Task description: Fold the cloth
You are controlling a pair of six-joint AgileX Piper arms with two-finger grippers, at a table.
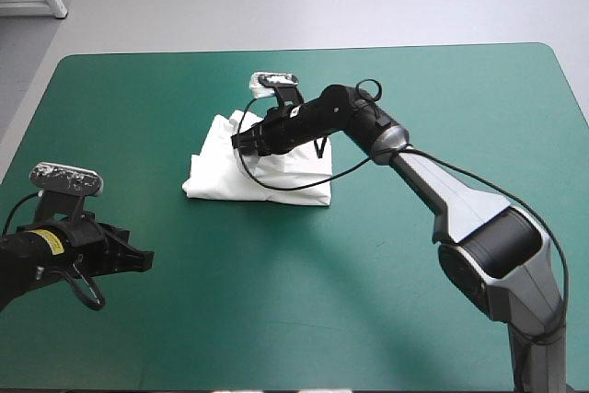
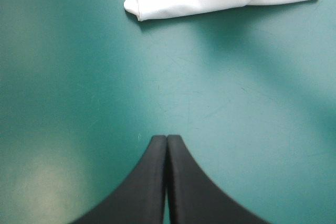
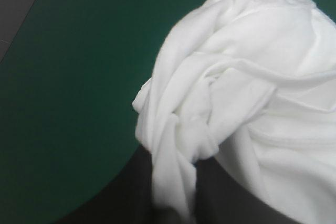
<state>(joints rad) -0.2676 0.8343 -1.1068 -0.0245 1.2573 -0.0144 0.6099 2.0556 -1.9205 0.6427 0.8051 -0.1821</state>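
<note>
Lying mid-table as a loose bundle, the T-shirt (image 1: 230,175) looks partly folded — one part bunched, pinched in the right gripper (image 1: 245,141), yet to be laid flat — while the left gripper (image 2: 167,141), pressed together, hangs well apart.

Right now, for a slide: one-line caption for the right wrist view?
Right gripper shut on a bunched fold of the white T-shirt, teal-green cover beside it.
</note>
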